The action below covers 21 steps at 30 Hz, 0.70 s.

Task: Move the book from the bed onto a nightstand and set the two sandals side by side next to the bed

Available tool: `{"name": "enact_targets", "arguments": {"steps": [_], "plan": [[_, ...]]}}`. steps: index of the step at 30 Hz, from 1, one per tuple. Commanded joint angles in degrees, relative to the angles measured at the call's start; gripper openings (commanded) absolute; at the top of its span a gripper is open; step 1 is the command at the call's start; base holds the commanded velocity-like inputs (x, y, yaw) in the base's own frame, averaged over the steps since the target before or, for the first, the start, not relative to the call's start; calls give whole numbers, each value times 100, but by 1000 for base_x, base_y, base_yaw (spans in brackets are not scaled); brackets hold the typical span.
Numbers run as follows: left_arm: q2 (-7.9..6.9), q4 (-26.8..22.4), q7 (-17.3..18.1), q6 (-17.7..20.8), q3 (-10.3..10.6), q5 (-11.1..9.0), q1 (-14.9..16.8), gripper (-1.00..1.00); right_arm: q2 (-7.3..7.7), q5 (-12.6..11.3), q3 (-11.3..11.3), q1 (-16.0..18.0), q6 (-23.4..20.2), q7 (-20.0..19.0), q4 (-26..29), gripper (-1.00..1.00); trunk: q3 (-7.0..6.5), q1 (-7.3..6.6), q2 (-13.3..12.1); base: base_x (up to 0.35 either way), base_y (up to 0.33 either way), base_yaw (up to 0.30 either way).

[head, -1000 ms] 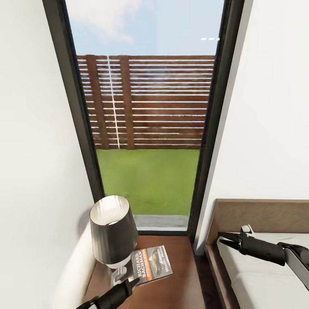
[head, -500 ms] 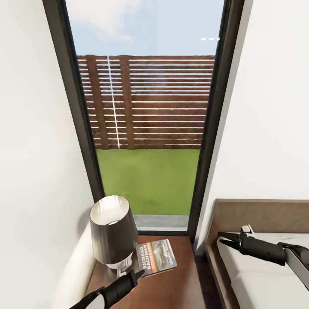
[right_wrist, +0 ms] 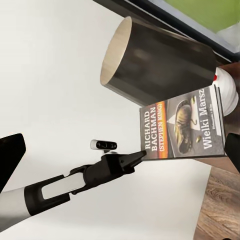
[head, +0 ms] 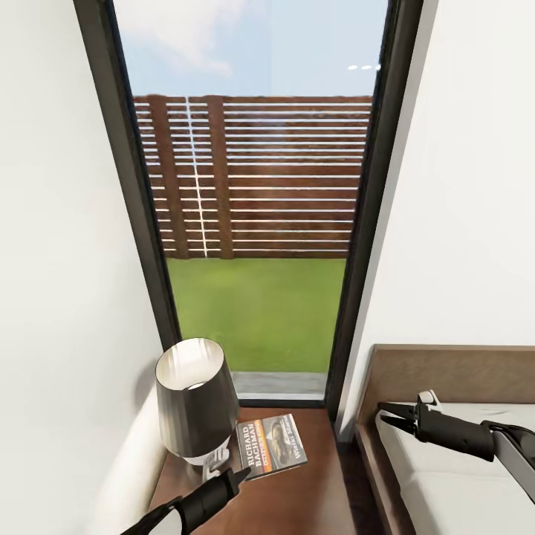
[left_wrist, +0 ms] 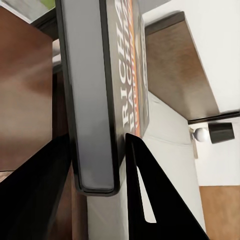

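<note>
The book (head: pixel 271 446), with its orange stripe and white lettering, hangs low over the dark brown nightstand (head: pixel 297 498), beside the lamp. My left gripper (head: pixel 236 475) is shut on its near corner. In the left wrist view the book's edge (left_wrist: pixel 92 100) sits between the two black fingers (left_wrist: pixel 145 190). From the right wrist view I see the book's cover (right_wrist: pixel 182 125) with the left gripper (right_wrist: pixel 140 156) pinching it. My right gripper (head: pixel 383 413) is open and holds nothing, hovering over the bed (head: pixel 446 483) near its headboard (head: pixel 453 375). The sandals are out of view.
A lamp with a dark shade (head: pixel 197 397) stands on the nightstand's left half, close to the book. A tall dark-framed window (head: pixel 253 223) rises behind it, with white walls on both sides. A narrow strip of floor (head: pixel 364 475) separates nightstand and bed.
Since a second ago my left gripper carried the book forward and a little right over the nightstand. Nothing has moved in the last half second. The right arm stayed still.
</note>
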<state>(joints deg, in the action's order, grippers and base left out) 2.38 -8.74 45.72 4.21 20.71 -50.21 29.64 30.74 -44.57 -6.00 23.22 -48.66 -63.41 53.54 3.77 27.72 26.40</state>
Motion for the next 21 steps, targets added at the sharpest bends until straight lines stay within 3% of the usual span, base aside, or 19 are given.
{"name": "enact_targets", "arguments": {"steps": [1,16,21], "plan": [[-1,3,20,44,21,-59,6,-100,8,-34,-16,7,-29,0,-2,100,30,25,52,0,0,0],[-1,3,25,44,21,-59,6,-100,8,-28,-15,7,-29,3,2,100,300,355,654,0,0,0],[-1,10,12,35,21,-59,6,-100,2,-26,-16,7,-29,4,1,100,300,355,654,0,0,0]]}}
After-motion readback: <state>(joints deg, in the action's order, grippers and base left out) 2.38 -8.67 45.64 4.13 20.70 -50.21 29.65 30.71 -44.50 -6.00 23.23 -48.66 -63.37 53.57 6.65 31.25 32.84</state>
